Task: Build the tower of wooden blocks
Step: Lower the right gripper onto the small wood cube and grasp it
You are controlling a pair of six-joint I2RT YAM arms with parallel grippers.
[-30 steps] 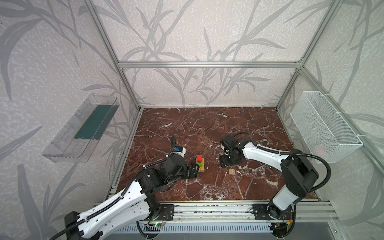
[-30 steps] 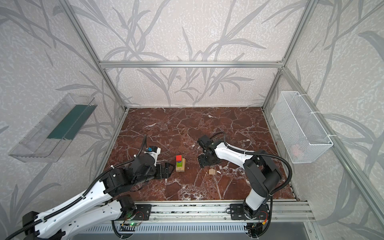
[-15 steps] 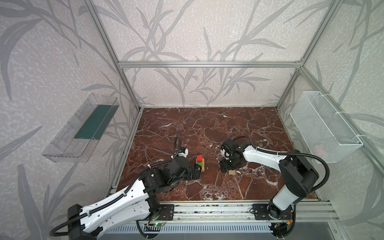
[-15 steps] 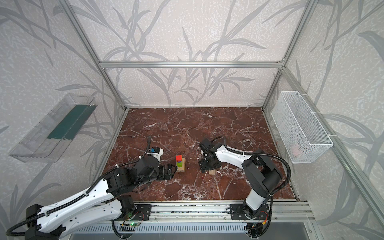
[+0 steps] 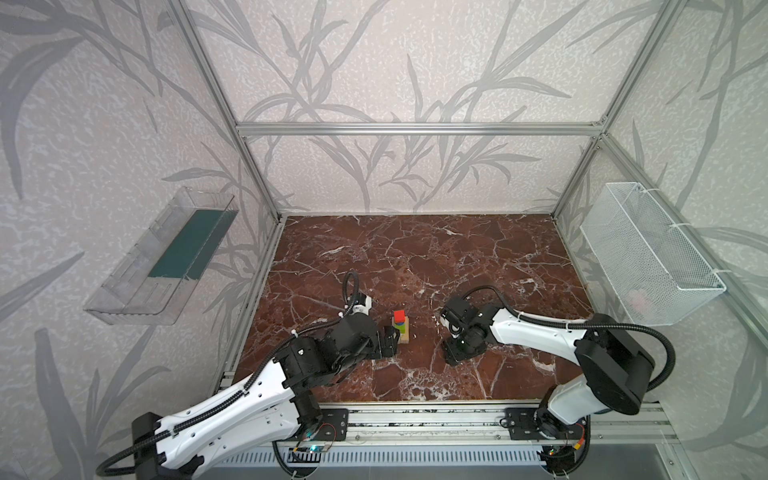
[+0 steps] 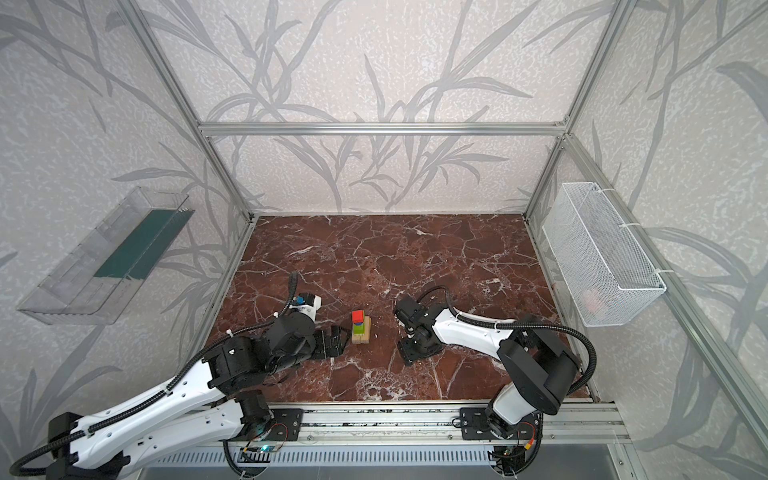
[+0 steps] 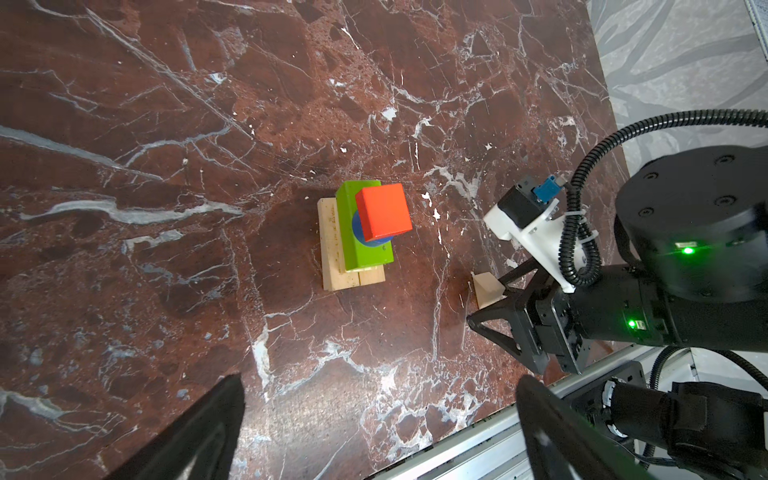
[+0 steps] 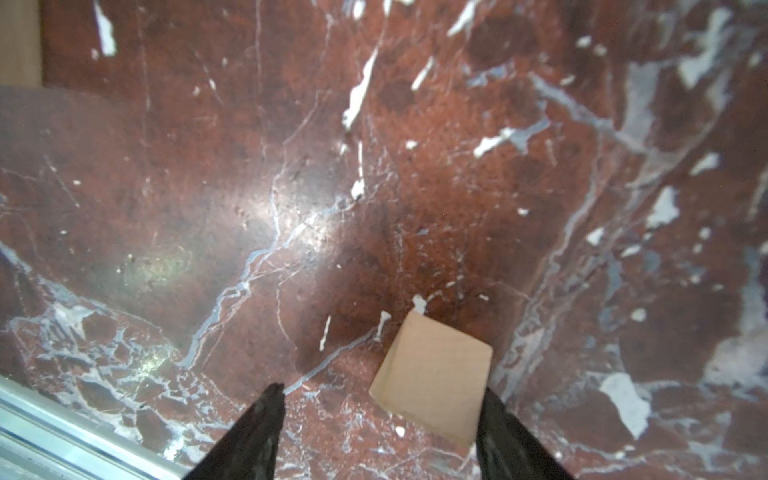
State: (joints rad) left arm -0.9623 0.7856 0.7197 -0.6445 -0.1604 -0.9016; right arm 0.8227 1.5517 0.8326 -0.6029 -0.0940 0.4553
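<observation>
The tower (image 5: pixel 400 328) stands near the tabletop's (image 5: pixel 415 257) front edge, left of centre. The pointed piece (image 7: pixel 486 289) lies right of it.

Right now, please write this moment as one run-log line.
left gripper: open, beside tower | right gripper: open, around pale pointed piece on table | tower top: red cube

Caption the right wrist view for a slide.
Right gripper, jaws open, straddles a pale wood block lying on the red marble table, not yet gripped.
</observation>
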